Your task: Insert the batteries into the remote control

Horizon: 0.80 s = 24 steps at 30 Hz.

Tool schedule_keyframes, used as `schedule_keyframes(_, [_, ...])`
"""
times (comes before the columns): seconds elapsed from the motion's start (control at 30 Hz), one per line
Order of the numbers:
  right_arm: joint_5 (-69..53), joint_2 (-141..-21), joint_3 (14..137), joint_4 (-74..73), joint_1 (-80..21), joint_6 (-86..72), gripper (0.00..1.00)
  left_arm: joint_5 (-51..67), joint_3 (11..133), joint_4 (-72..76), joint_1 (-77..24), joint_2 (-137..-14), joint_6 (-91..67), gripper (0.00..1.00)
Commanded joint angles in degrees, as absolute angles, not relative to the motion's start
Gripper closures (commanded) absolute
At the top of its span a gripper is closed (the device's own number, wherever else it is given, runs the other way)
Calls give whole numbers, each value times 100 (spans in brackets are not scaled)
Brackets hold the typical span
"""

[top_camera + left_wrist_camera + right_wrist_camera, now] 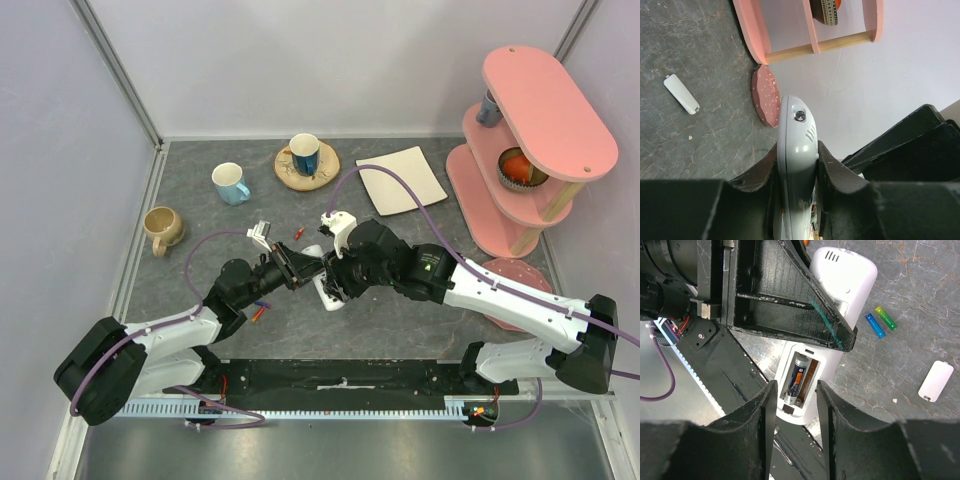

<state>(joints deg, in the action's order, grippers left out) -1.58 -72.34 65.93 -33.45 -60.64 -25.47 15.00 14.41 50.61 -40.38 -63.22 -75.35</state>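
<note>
Your left gripper [797, 150] is clamped on the remote [795, 122]. One finger presses each broad face, and the remote's rounded end sticks out past the fingertips. From above, the remote [327, 288] sits between your two grippers.

Your right gripper [796, 407] stands about a third open at the remote's other end. Its fingers [765, 415] sit on either side of the open battery bay, and I see nothing pinched between them. One battery [796, 377] lies lengthwise in that bay. The left gripper's dark finger crosses the remote's middle in the right wrist view.

A blue battery [875, 325] and a green battery [886, 318] lie side by side on the counter [920, 285], just beside the remote's rounded end. The white cover [936, 381] lies flat on the counter further from the remote, beyond those two. A red battery [298, 233] lies near the remote on its far side.

The blue mug [230, 183], beige mug [162, 228], cup on its saucer [305, 155] and white plate [402, 180] all stand well apart from the remote, behind it. The pink shelf [530, 150] stands well apart to its right.
</note>
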Motion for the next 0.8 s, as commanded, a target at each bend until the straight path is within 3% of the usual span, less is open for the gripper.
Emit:
schedule_keyframes(0.0, [-158, -7216, 6706, -3076, -6073, -2558, 57, 1442, 1723, 5133, -4087, -6293, -7462, 98])
schedule_keyframes(0.77, [-185, -7356, 6539, -3085, -6091, -2663, 63, 1310, 1784, 4878, -4087, -6074, -7436, 98])
